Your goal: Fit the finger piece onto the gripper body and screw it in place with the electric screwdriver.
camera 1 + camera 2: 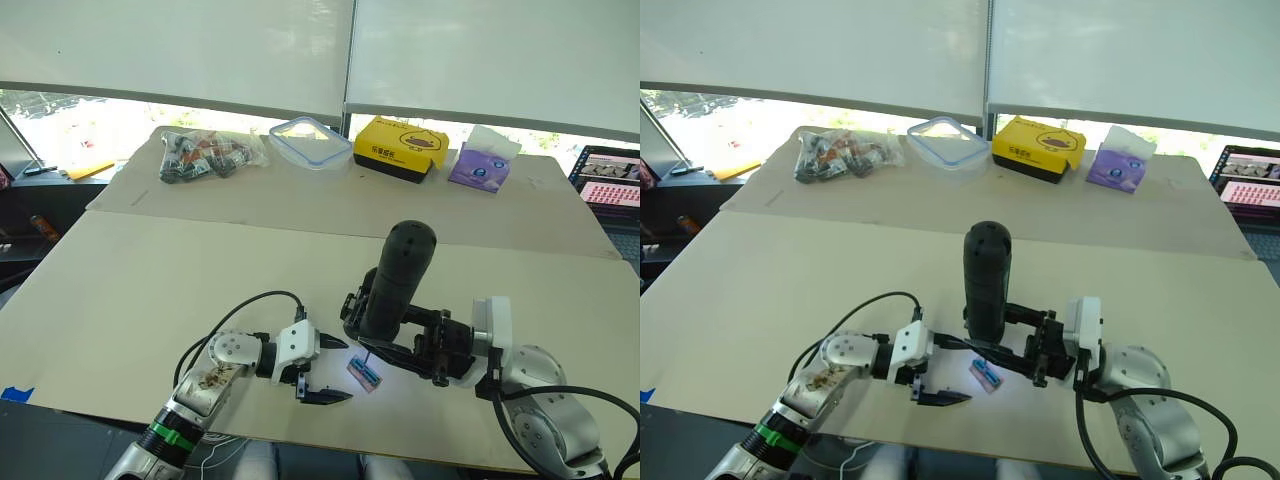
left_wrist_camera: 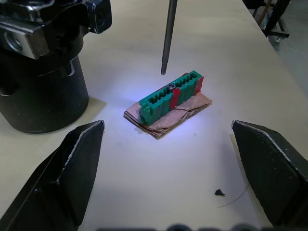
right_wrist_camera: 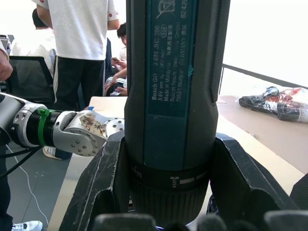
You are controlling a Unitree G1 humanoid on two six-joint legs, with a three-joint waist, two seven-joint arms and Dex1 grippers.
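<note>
Beige table: green block on brown pad, gripper body beside; far edge: bagged parts, clear container, yellow box, purple tissue pack.

bit just above green block

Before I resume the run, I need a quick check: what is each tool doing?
Left tool: open, holding nothing.
Right tool: shut on the screwdriver.

Gripper body cut off at frame edge; electric screwdriver tip visible below hand.
</note>
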